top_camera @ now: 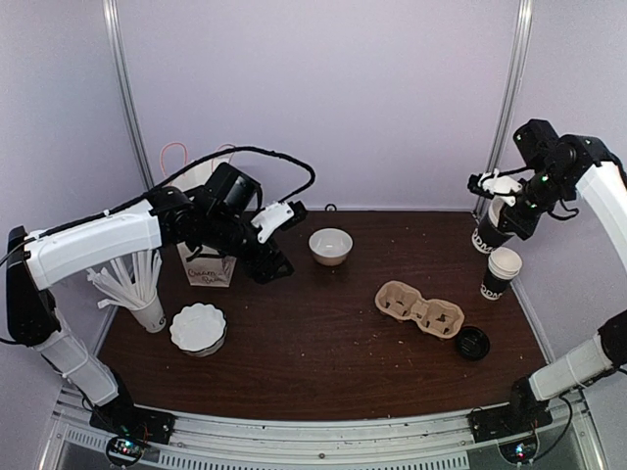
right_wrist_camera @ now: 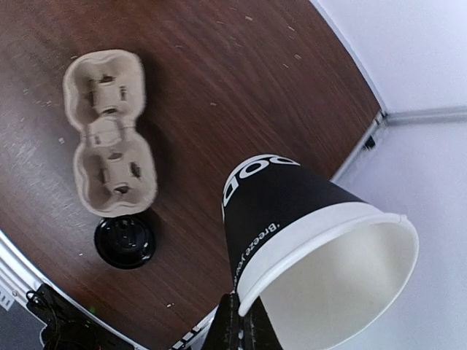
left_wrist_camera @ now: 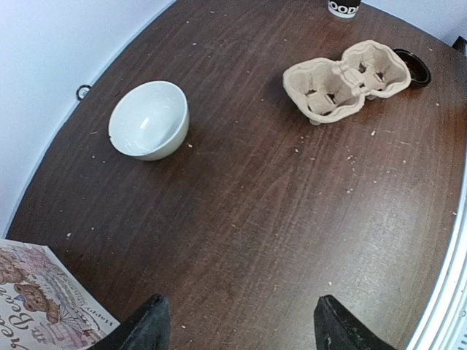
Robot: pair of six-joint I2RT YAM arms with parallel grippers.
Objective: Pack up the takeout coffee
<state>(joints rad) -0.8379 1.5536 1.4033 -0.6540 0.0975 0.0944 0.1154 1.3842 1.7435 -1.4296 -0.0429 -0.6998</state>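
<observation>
The left arm (top_camera: 98, 240) hides part of the bag (top_camera: 209, 269), whose print is small. The left wrist view's edges cut off the bag, the standing cup (left_wrist_camera: 343, 6) and the left fingers (left_wrist_camera: 146, 328). There the carrier (left_wrist_camera: 346, 76) covers part of the lid (left_wrist_camera: 417, 67). The held cup (right_wrist_camera: 292, 219) hides part of the right gripper (right_wrist_camera: 241, 313).

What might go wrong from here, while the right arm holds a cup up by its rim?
1. The right jaws pinch the tilted cup only at its thin rim, so it may slip or crumple.
2. The lid lies on the table beside the carrier, so the cup may get packed open.
3. A second cup stands close under the held one, and a low move may knock it over.
</observation>
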